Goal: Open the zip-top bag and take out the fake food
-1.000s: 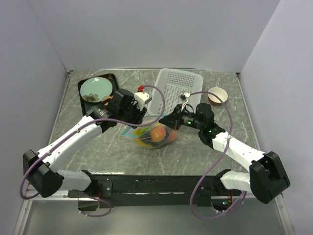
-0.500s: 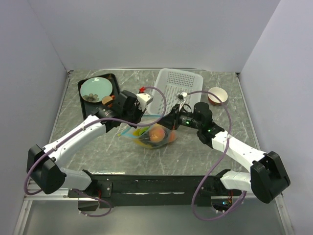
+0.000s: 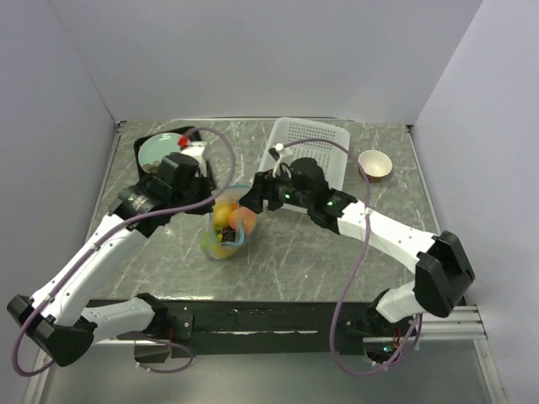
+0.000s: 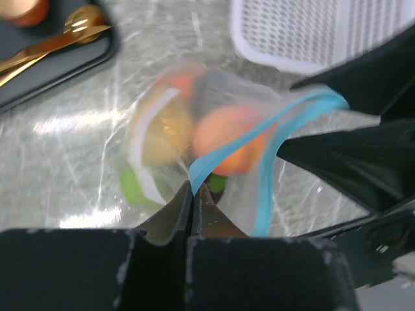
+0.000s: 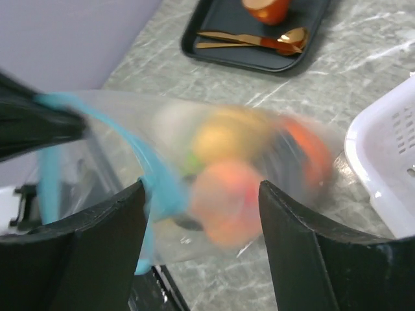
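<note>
The zip-top bag (image 3: 221, 240) hangs above the table, clear plastic with a teal strip (image 4: 243, 142). Through it show the fake food (image 3: 237, 220): a peach (image 4: 227, 133), a yellow fruit (image 4: 162, 133) and something green (image 4: 133, 186), all blurred. My left gripper (image 4: 192, 189) is shut on the teal strip at the bag's mouth (image 3: 217, 200). My right gripper (image 5: 202, 197) stands open just right of the bag (image 3: 251, 199). The bag (image 5: 246, 168) hangs between and beyond its fingers. The strip (image 5: 150, 178) brushes its left finger (image 5: 120, 223).
A white perforated basket (image 3: 312, 147) stands behind the right arm, with a small bowl (image 3: 374, 164) to its right. At the back left a black tray (image 3: 145, 162) bears a teal plate (image 3: 158, 150), a gold spoon (image 5: 253, 40) and an orange cup (image 5: 266, 8).
The left gripper shut on the zipper strip and lifted the bag up and leftwards. The right gripper opened and let go of the bag, following it to the left.
</note>
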You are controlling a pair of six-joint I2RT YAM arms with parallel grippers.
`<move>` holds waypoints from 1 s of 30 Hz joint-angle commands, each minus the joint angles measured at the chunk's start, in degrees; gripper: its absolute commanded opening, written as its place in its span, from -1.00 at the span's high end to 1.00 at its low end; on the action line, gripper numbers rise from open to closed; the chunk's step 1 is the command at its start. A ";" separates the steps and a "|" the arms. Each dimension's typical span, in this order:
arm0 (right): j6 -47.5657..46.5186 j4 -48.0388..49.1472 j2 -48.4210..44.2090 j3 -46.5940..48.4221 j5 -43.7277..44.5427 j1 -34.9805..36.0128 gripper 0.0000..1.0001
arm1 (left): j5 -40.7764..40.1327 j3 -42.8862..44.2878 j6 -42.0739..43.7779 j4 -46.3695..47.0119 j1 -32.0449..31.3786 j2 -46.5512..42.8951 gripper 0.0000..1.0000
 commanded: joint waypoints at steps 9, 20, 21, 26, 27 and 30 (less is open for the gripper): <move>5.28 -5.30 -2.14 1.38 10.11 3.00 -0.53 | 7.17 -10.16 -11.31 8.26 3.28 -3.37 0.98; 13.28 -0.46 6.54 1.89 8.01 6.00 0.36 | 10.70 -18.45 -13.07 19.01 3.19 -2.21 0.98; 13.80 0.68 8.47 2.06 7.40 6.08 0.44 | 10.69 -18.72 -13.25 19.28 3.19 -2.57 0.98; 18.72 9.19 14.36 2.67 0.73 6.08 0.53 | 11.75 -20.74 -13.69 21.92 3.19 -4.51 0.98; 19.51 10.26 15.25 2.94 -0.07 6.08 0.55 | 11.57 -20.74 -13.51 21.75 3.19 -4.59 0.98; 22.68 13.34 18.94 4.35 -2.36 6.08 0.61 | 11.31 -20.39 -13.07 21.30 3.10 -4.94 0.98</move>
